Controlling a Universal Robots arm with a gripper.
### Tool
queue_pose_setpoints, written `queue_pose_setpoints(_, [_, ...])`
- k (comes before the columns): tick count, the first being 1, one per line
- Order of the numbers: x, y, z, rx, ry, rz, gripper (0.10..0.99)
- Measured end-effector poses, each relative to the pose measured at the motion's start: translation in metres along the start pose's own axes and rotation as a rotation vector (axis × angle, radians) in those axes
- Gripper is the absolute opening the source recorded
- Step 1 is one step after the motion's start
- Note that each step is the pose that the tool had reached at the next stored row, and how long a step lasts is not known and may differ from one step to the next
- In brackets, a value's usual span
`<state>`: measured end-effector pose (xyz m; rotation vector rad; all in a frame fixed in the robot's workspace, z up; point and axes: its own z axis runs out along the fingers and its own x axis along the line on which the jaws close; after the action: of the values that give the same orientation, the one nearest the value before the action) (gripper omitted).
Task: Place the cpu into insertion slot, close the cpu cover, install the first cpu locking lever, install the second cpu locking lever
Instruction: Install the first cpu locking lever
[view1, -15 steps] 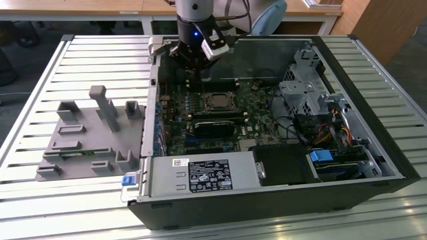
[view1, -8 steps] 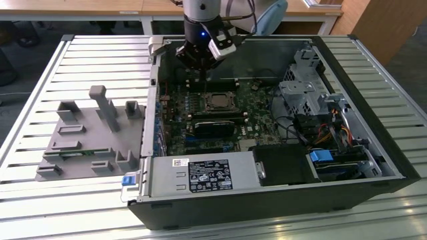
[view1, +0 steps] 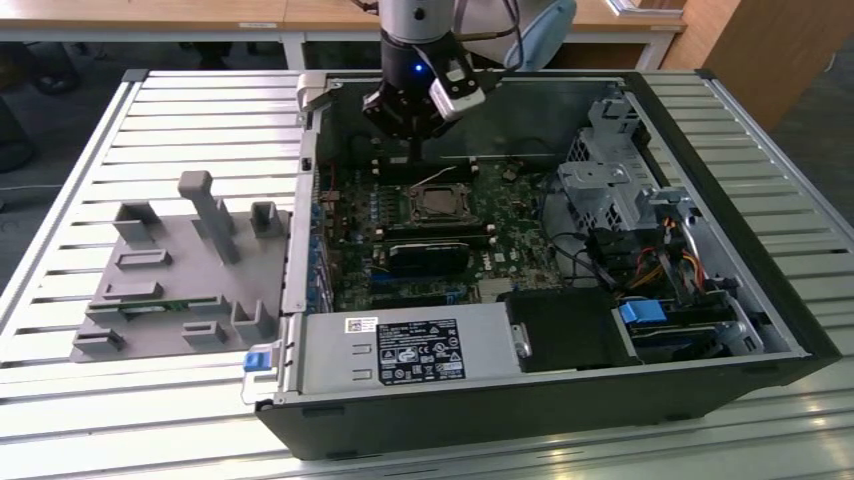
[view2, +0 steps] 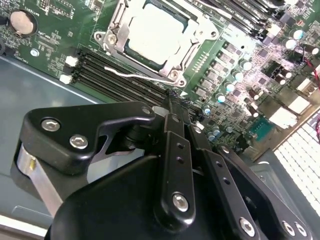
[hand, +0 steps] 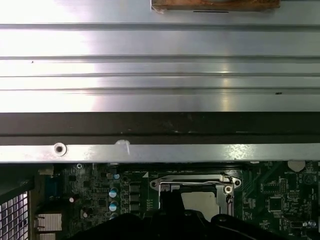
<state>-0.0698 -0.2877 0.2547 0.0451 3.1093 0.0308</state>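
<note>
In the second wrist view the gripper (view2: 172, 102) fills the near part of the picture, its black fingers (view2: 175, 150) pressed together into one narrow tip with nothing between them. That tip hangs just short of the socket, above the long black memory slots (view2: 120, 70) and close to a thin wire lever (view2: 145, 76) that runs along the socket's near edge. Beyond the tip, the cpu (view2: 152, 32) lies flat in the insertion slot (view2: 131, 52), its pale metal top showing through the window of the cpu cover (view2: 115, 27), which lies down around the chip. The green board (view2: 55, 30) spreads around the socket, with a round coin cell (view2: 21, 21) off to one side and rows of small capacitors (view2: 235, 75) on the other.

In the first wrist view the cover (hand: 197, 181) and part of the chip (hand: 202, 200) appear just past the dark gripper body, with the case wall (hand: 160, 152) and the ribbed table (hand: 160, 65) behind.

In the exterior view the power supply (view1: 407, 350) sits nearest in the open case (view1: 534, 410). Farther in, the socket (view1: 438, 205) lies mid-board, and the gripper (view1: 416, 150) hovers just beyond it, toward the case's far wall. A grey fixture (view1: 174, 270) rests on the table at the exterior view's left, close beside the case.
</note>
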Motion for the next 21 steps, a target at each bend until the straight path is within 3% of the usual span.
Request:
queue_pose_setpoints(2, [-0.0011,0.0,0.0007,-0.003,0.0003,0.0,0.106])
queue_pose_setpoints(5, [-0.0021,0.0,0.0023,-0.027,0.0011,0.001,0.106])
queue_pose_setpoints(6, [-0.0025,0.0001,0.0032,-0.031,0.001,0.001,0.106])
queue_pose_setpoints(21, [-0.019,0.0015,0.019,-0.031,0.0014,-0.005,0.106])
